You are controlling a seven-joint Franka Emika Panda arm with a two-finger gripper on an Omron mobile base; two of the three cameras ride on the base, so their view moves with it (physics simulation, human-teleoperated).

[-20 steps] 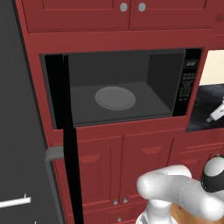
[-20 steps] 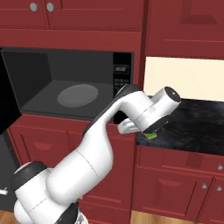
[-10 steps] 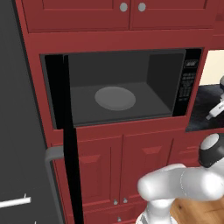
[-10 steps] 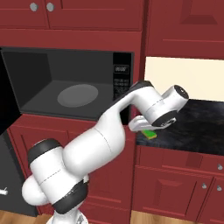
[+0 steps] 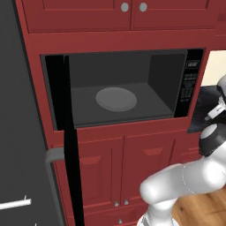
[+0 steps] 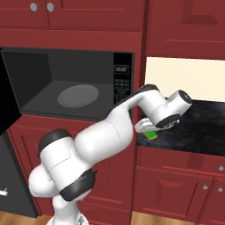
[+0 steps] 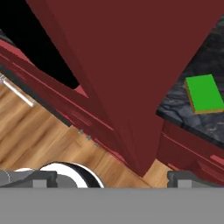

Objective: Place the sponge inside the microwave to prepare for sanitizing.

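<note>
Right base view: arm bent w/ fingers [image 6: 147, 127] apart above sponge [image 6: 151, 136].

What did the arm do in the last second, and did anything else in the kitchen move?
The arm swung further right along the dark counter, carrying its gripper toward the green sponge; the jaws stand wide open and hold nothing. The sponge has stayed flat near the counter's front edge. The microwave is unchanged: door open, turntable bare.
</note>
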